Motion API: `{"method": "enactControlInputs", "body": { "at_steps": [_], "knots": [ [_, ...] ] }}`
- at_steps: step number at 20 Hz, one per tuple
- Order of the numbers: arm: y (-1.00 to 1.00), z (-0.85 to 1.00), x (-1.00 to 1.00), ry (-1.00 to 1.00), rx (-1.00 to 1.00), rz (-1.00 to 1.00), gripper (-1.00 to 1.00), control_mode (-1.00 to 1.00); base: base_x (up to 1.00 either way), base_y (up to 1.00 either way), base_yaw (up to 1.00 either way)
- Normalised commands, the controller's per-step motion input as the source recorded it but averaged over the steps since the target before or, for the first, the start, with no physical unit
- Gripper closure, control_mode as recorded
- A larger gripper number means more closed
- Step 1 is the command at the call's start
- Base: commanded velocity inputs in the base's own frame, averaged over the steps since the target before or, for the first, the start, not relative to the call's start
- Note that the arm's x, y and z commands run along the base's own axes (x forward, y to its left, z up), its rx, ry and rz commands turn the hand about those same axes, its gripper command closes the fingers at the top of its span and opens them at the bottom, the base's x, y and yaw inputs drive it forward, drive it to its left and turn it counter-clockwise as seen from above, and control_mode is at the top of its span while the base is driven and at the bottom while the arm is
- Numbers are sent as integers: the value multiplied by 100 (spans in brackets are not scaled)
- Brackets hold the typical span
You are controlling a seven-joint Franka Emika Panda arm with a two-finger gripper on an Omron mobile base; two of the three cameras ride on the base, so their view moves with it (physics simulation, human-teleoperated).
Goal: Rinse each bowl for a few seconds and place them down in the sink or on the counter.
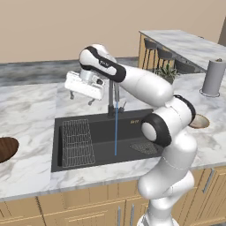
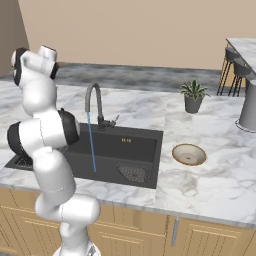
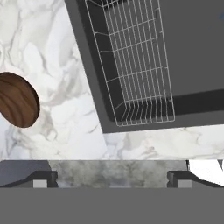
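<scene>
While water runs from the tap [image 1: 115, 90] in a thin blue stream, no bowl is under it yet.

Hand: the hand [image 1: 81, 97] hangs high over the table [image 1: 31, 110] at the sink's left front corner, fingers spread wide apart and holding nothing.

Sink: the black sink [image 1: 103, 128] has a wire rack [image 1: 77, 142] in its left part and a mesh strainer [image 1: 144, 148] on the floor to the right; the stream lands between them.

Dark bowl: the wood-grained bowl [image 1: 6, 148] sits on the table well left of the sink, cut by the frame edge; in the hand view it lies at the left edge [image 3: 17, 99], clear of the sink's rim.

Tan bowl: the smaller bowl [image 2: 189, 154] rests on the table just right of the sink, near the plant pot [image 2: 193, 97] and partly hidden behind the arm in the left base view.

Step, as I judge it: both bowls unrinsed; the hand seems set to go for the dark one.

Risk: that bowl is wide and shallow, so fingers closing on its rim could slip or tip it, spilling it off the table's near edge.

Risk: a low sweep toward it might clip the tap or the rack wall.
</scene>
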Motion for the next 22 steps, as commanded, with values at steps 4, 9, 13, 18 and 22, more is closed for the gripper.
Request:
{"method": "enactControlInputs", "body": {
  "at_steps": [4, 9, 13, 18, 22],
  "knots": [
    [54, -15, -5, 9, -2, 5, -100, -100, 0, 0, 0],
    [57, -14, -7, 5, -3, 4, -100, -100, 0, 0, 0],
    [62, -17, -1, 0, -4, 3, -100, -100, 0, 0, 0],
    [71, -18, 0, -1, -7, 3, -100, -100, 0, 0, 0],
    [51, -18, -1, -7, -6, 3, -100, -100, 0, 0, 0]
  ]
}}
